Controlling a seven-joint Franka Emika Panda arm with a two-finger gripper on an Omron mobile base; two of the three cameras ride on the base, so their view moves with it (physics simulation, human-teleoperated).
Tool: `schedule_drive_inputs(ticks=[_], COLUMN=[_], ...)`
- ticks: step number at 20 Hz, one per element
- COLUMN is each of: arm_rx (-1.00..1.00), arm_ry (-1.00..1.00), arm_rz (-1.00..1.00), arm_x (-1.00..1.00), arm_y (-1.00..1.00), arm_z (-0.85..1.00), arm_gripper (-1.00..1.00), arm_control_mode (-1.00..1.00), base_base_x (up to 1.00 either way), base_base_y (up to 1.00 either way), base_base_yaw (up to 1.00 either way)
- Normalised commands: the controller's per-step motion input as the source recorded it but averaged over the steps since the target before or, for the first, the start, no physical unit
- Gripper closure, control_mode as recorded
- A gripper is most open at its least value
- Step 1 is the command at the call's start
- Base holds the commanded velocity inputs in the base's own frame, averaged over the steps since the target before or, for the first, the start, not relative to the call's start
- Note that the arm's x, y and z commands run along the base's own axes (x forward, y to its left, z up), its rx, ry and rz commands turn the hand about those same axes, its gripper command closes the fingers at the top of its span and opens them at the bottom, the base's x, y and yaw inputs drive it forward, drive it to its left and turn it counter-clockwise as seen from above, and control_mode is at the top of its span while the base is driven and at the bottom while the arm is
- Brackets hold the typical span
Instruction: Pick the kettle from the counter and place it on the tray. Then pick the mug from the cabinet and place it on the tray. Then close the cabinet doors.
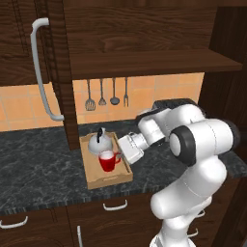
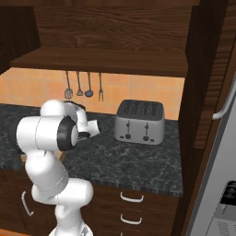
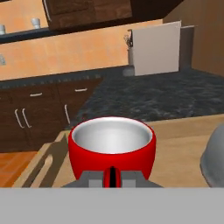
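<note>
- Gripper [image 3: 112, 178]: pressed together on the red handle of the mug; in the hand view the two grey finger pads meet around it with only a thin strip of red between them. In the left base view the fingertips themselves are hard to make out behind the white hand.
- Mug [image 1: 108, 160]: bright red, pale inside, upright on the tray, at its near half; the base is cut off in the hand view.
- Kettle [image 1: 100, 144]: silver-white dome with a black upright handle, on the far half of the tray, just behind the mug; only a grey edge shows at the right border of the hand view.
- Tray [image 1: 103, 181]: light wood, raised rim, on the counter [image 1: 38, 164] below the cabinet [image 1: 144, 34].
- Cabinet door [image 1: 34, 58]: stands open at left, long curved handle facing the room; top cut off.
- Toaster [image 2: 139, 121]: silver, on the counter right of the arm.
- Utensils [image 1: 102, 94]: four, hanging on the tiled wall; shapes small.
- In the right base view the arm hides the tray and its contents.
</note>
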Motion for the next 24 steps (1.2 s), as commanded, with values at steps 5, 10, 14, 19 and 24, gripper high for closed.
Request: schedule_drive_inputs(ticks=[5,10,14,19,24], arm_rx=[0.0,0.02,0.0,0.0,0.0], arm_ry=[-0.02,-0.06,-0.03,-0.01,-0.01], arm_rz=[0.01,0.0,0.0,0.0,0.0], arm_x=[0.31,0.1,-0.12,-0.07,-0.01], arm_y=[0.24,0.09,0.02,0.0,0.0], arm_z=[-0.45,-0.25,0.0,0.01,0.16], arm_gripper=[1.0,1.0,-1.0,-1.0,-1.0], arm_control_mode=[-1.0,-1.0,-1.0,-1.0,-1.0], base_base_x=[0.0,0.0,0.0,0.0,0.0], base_base_y=[0.0,0.0,0.0,0.0,0.0], base_base_yaw=[0.0,0.0,0.0,0.0,0.0])
